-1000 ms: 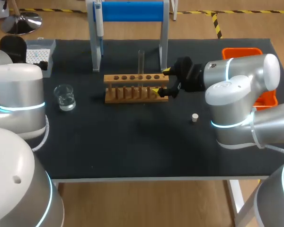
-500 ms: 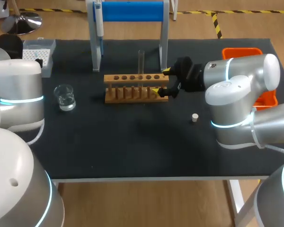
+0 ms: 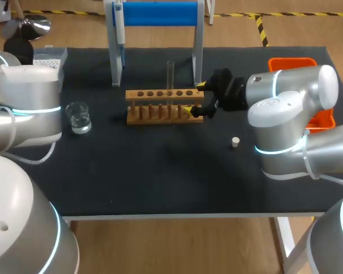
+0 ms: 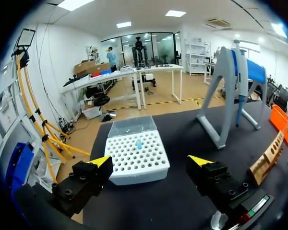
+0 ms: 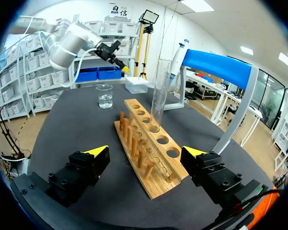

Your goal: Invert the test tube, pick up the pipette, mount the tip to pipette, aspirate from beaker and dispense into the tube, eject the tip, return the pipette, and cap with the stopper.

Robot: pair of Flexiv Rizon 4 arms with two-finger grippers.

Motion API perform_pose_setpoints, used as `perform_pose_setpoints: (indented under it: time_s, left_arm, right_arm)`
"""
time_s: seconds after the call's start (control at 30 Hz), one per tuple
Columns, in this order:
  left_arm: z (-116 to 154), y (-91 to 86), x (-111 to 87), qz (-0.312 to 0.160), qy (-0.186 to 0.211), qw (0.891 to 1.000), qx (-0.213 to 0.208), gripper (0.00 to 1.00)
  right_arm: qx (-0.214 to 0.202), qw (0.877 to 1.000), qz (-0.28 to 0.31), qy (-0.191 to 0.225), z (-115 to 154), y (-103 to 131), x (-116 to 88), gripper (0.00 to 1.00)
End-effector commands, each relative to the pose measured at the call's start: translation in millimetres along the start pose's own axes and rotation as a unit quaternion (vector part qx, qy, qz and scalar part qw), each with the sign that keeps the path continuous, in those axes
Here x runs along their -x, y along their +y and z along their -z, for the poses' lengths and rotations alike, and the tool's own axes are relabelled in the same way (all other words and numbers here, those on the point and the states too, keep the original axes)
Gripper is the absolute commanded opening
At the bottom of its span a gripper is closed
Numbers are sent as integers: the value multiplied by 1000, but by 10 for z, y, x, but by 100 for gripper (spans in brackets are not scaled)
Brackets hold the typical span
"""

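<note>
Starting at your left, one white tip box (image 4: 134, 176) sits near the corner of the dark surface (image 3: 160, 171). I can make out a single blue tip (image 4: 138, 143) in it. Your left hand (image 4: 151, 163) hangs above the box with its fingers wide apart and nothing in them.

Next comes one glass beaker (image 3: 78, 117) with a little clear liquid. It looks smooth and breakable, so I would leave it standing.

One pipette (image 3: 119, 25) hangs on the left post of the blue stand (image 3: 160, 13) at the back. It looks stiff, light plastic. Take it round the body below its hook and lift it straight up.

In the middle is one wooden rack (image 3: 160, 114) with one test tube (image 3: 171, 73) upright in a hole. The tube is thin glass, so I would expect it to be light, slick and easily cracked. Grip it gently on the bare length above the rack.

Your right hand (image 5: 145, 152) is spread wide with the rack's right end between its fingers. As far as I can see, neither finger touches the rack.

Further right, one small pale stopper (image 3: 235, 141) lies alone. It looks light and likely to roll, so pinch it across its sides. One orange tray (image 3: 291, 61) sits at the far right edge.
</note>
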State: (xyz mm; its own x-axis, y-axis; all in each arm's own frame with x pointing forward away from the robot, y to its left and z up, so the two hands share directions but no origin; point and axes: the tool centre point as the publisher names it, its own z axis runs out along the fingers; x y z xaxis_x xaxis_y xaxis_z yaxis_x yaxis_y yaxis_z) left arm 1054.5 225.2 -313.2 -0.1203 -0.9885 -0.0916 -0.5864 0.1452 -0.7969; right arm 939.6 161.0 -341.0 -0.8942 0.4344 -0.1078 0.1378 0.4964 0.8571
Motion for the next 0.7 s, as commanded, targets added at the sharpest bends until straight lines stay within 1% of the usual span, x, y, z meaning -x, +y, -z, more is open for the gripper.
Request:
perform_pose_setpoints:
  time_s: [0.03, 0.23, 0.33, 0.37, 0.43, 0.47, 0.5, 0.53, 0.57, 0.6, 0.63, 0.67, 0.7]
  left_arm:
    - [-229, -16, 22, 4, -5, 1000, -3, 100]
    - [-349, -41, 51, 7, -5, 1000, -6, 100]
    - [-406, -65, 61, 8, -4, 1000, -8, 91]
    - [-422, -72, 69, 9, -4, 1000, -8, 80]
    - [-450, -86, 81, 10, -4, 1000, -10, 80]
    - [-461, -91, 86, 11, -4, 1000, -10, 76]
    - [-475, -95, 91, 11, -4, 1000, -11, 69]
    - [-489, -97, 98, 12, -4, 1000, -11, 69]
    - [-500, -98, 105, 13, -4, 1000, -11, 65]
    - [-508, -98, 109, 13, -4, 1000, -11, 66]
    - [-526, -95, 119, 15, -5, 1000, -11, 70]
    - [-538, -92, 128, 16, -5, 1000, -11, 69]
    - [-544, -91, 132, 17, -5, 1000, -11, 65]
  right_arm:
    - [0, 1000, 0, 1, 11, -4, 4, 100]
    - [0, 1000, 0, 1, 11, -4, 4, 100]
    - [0, 1000, 0, 1, 11, -4, 4, 100]
    - [0, 1000, 0, 1, 11, -4, 4, 100]
    - [0, 1000, 0, 1, 11, -4, 4, 100]
    - [0, 1000, 0, 1, 11, -4, 4, 100]
    - [0, 1000, 0, 1, 11, -4, 4, 100]
    - [0, 1000, 0, 1, 11, -4, 4, 100]
    - [0, 1000, 0, 1, 11, -4, 4, 100]
    - [0, 1000, 0, 1, 11, -4, 4, 100]
    - [0, 1000, 0, 1, 11, -4, 4, 100]
    - [0, 1000, 0, 1, 11, -4, 4, 100]
    - [0, 1000, 0, 1, 11, -4, 4, 100]
